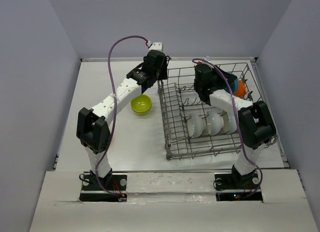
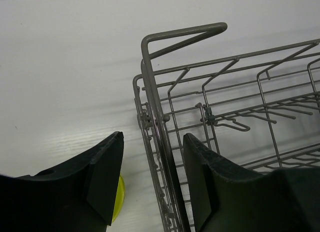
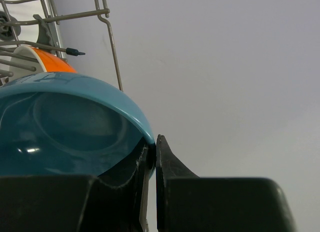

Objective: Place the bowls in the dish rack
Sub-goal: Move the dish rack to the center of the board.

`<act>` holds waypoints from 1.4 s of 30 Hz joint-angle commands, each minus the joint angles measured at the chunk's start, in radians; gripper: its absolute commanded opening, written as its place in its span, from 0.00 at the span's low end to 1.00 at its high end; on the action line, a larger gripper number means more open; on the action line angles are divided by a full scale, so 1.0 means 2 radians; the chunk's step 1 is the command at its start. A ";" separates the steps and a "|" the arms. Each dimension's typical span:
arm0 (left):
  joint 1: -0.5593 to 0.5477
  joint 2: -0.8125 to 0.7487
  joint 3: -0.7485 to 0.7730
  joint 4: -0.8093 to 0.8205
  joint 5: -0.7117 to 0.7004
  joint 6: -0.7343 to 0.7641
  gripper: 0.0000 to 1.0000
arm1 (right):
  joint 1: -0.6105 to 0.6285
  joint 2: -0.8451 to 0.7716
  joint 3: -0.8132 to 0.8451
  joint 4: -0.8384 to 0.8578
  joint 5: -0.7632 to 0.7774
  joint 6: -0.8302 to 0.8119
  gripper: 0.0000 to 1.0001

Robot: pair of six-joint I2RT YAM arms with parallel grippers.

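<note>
Loading seemed midway: the right gripper (image 3: 152, 142) pinched the rim of a glossy teal-blue round bowl (image 3: 70, 122) over the far right of the grey wire dish rack (image 1: 200, 154), beside an orange bowl (image 3: 52, 64); lowering it into a slot looked next. The left gripper (image 2: 152, 137) gaped empty astride the rack's corner. Only the overhead view showed the whole lime-green bowl (image 1: 141, 105) left of the rack.

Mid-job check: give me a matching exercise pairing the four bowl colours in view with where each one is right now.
Things:
1. blue bowl
2. lime green bowl
3. white bowls
4. orange bowl

Places:
A. on the table, left of the dish rack
B. pinched at its rim by the right gripper
C. at the rack's far right corner
D. standing on edge in the rack's near row

Pairs: 1-B, 2-A, 3-D, 4-C
</note>
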 commanded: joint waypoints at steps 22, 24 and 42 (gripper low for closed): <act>-0.001 -0.073 -0.045 0.030 0.017 -0.019 0.00 | -0.009 -0.004 -0.016 -0.001 0.015 0.005 0.01; -0.001 -0.072 -0.045 0.031 0.020 -0.018 0.01 | -0.009 -0.002 -0.015 -0.001 0.016 0.006 0.01; 0.112 0.001 -0.006 0.025 0.073 -0.224 0.00 | -0.009 0.008 0.014 -0.004 0.013 0.009 0.01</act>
